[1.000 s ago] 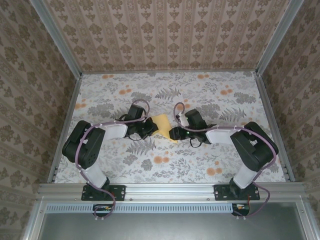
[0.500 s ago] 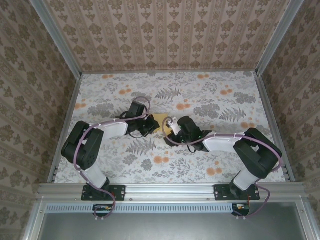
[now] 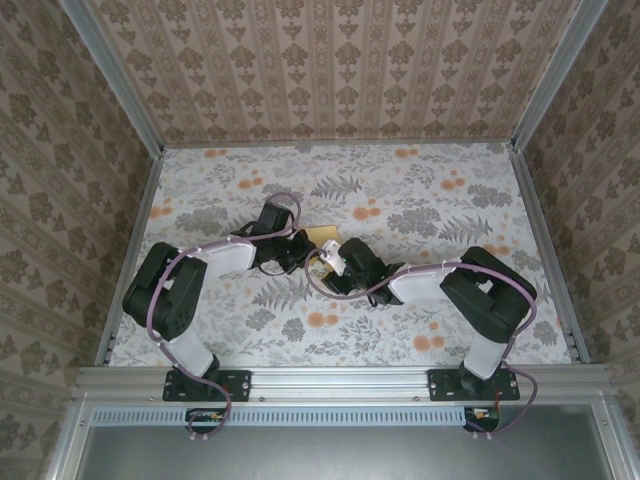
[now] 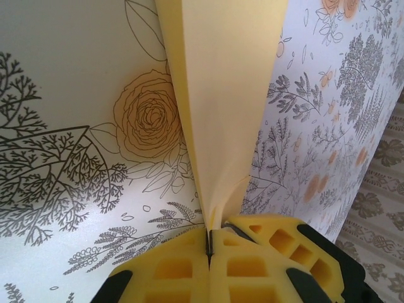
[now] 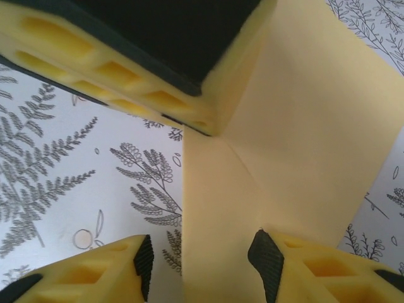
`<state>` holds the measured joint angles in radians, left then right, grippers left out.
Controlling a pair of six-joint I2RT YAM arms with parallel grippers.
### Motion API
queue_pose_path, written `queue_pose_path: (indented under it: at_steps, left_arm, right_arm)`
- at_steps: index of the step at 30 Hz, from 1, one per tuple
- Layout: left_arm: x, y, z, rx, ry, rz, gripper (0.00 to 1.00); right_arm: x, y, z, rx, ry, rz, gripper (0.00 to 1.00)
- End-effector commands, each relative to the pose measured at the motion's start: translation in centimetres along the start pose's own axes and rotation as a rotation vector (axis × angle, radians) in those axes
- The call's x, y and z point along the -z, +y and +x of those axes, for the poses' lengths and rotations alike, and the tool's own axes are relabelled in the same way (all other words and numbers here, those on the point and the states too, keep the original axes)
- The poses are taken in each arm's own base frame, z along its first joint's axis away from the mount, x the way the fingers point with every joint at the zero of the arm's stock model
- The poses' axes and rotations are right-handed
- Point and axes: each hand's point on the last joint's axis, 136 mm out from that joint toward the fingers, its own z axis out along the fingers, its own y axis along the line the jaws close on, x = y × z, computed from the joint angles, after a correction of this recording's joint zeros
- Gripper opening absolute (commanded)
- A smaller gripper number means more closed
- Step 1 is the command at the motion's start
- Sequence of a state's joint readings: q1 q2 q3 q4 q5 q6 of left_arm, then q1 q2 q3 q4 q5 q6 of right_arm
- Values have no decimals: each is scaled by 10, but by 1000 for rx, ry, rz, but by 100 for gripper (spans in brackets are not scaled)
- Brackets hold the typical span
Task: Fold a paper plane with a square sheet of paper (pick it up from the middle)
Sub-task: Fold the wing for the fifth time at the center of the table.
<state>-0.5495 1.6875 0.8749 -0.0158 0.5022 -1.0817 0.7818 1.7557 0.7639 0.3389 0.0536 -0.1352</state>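
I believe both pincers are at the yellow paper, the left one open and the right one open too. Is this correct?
Not quite. The left pincer is shut on the yellow paper, as the left wrist view shows: its jaws meet with the paper pinched between. The right pincer is open, as you say.

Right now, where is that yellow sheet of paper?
Seen from above, the paper is mid-table between both arms, pinched in the left gripper, the right gripper open over its edge.
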Motion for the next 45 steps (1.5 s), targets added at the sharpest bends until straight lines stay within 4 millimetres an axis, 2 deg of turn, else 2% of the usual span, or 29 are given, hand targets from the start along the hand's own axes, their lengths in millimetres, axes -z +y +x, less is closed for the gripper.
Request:
queue_pose_path:
  at_steps: [1, 8, 15, 18, 23, 26, 30, 35, 45]
  left_arm:
    - [8, -17, 1, -8, 2, 33, 0]
    - [8, -16, 1, -4, 1, 29, 1]
    - [12, -14, -2, 1, -7, 29, 7]
    - [18, -14, -5, 4, -20, 32, 15]
    - [39, -6, -18, 17, -76, 36, 39]
    - [61, 3, -31, 36, -138, 41, 47]
    - [80, 12, -37, 32, -198, 42, 56]
    - [83, 17, -33, 6, -217, 67, 58]
    - [65, 23, -16, -23, -175, 109, 54]
  right_arm:
    - [-7, -8, -9, 34, -19, 48, 47]
    - [-11, -6, -7, 47, -16, 44, 39]
    - [-10, -6, -10, 52, -21, 38, 21]
    - [-9, -3, -10, 49, -22, 21, 15]
    - [-6, 3, -14, -15, -28, -40, 6]
    - [-3, 8, -17, -84, -27, -101, 2]
    - [-1, 14, -20, -179, -23, -185, 0]
    - [-3, 21, -22, -286, 2, -266, 0]
    - [-7, 26, -28, -517, 19, -418, 0]
